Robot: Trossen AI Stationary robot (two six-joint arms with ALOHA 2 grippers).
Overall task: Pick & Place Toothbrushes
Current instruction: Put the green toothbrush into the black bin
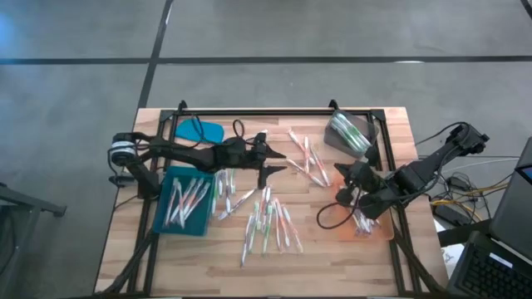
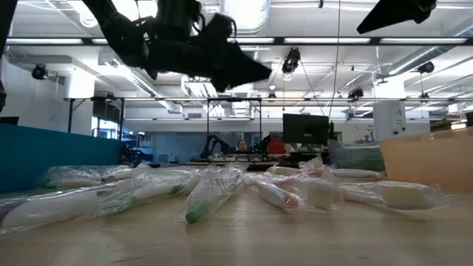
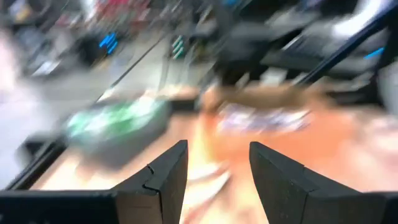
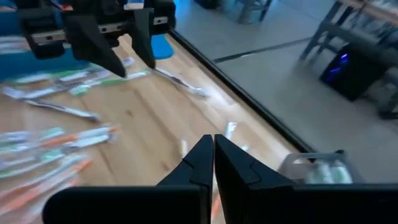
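From overhead I read the worktop (image 1: 166,253) left to right. A teal tray (image 1: 184,203) sits at about 9 o'clock from the worktop centre, with several toothbrushes (image 1: 268,218) already in it; a blue lid-like piece (image 1: 199,130) lies at 11 o'clock.

My left tool (image 1: 278,165) hangs above the middle of the scatter, fingers parted with nothing between them; its wrist camera confirms an empty gap. The loose toothbrushes lie directly beneath it and fan toward 6 o'clock, most with their long axis running roughly 12 to 6. A second cluster lies at 3 o'clock from that tool, axes slanted 10 to 4.

Further right, a grey tub (image 1: 349,133) holding green-marked toothbrushes sits at 1 o'clock, and an orange tray (image 1: 376,230) at 4 o'clock carries a few more.

My right tool (image 1: 342,172) is over the worktop just by the orange tray, fingers pressed together and holding nothing.

I judge the left arm nearer the central pile, straight below it, so a descent with fingers set across a brush's 12-to-6 axis is what counts.
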